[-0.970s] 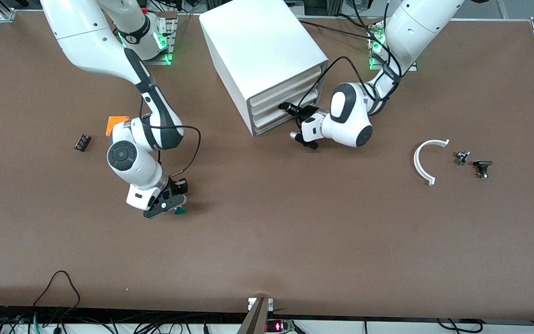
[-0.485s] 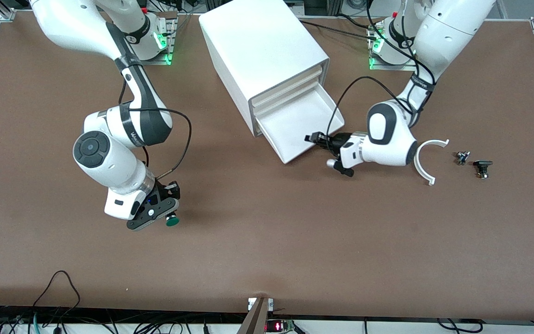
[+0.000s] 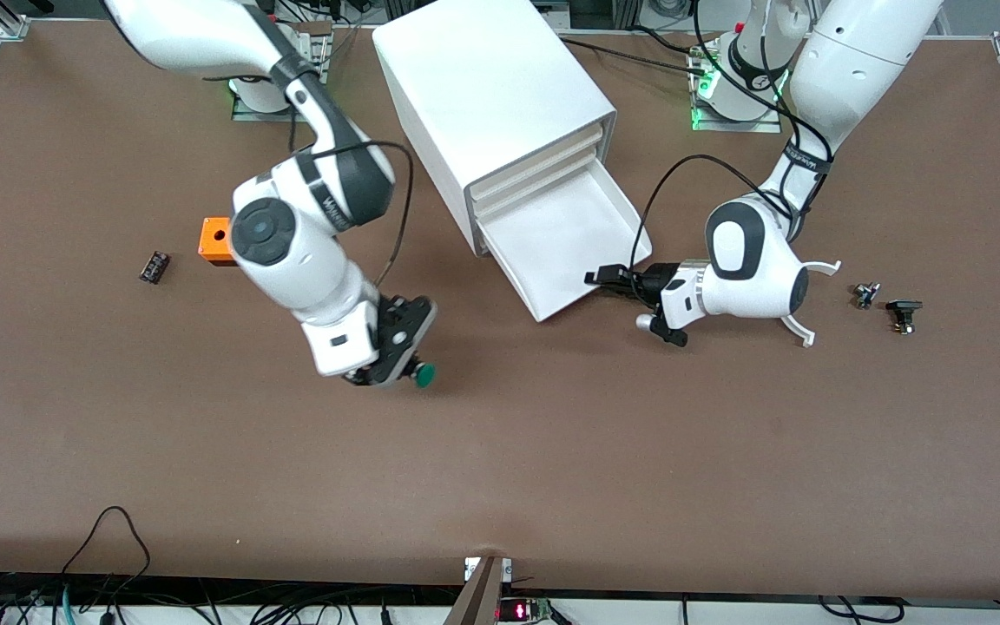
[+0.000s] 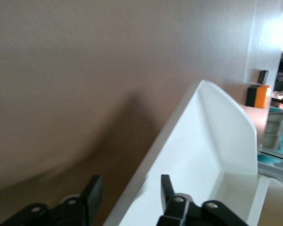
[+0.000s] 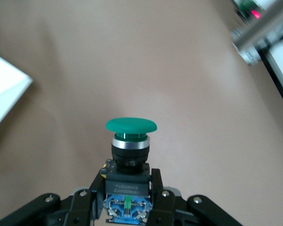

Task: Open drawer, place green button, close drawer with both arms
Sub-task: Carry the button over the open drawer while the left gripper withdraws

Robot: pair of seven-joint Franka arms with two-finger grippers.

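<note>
The lowest drawer stands pulled out of the white cabinet, and nothing lies in it. My left gripper is at the middle of the drawer's front edge. In the left wrist view my left gripper is open, its fingers apart on either side of the drawer's front lip and not pressing it. My right gripper is shut on the button above bare table, nearer the front camera than the cabinet. The right wrist view shows the button's green cap sticking out of my right gripper.
An orange cube and a small black part lie toward the right arm's end. A white curved piece, partly under the left arm, and two small parts lie toward the left arm's end.
The drawer was pulled out by my left gripper, which has now opened off its lip. My right arm has carried the button toward the drawer, uncovering the orange cube.
</note>
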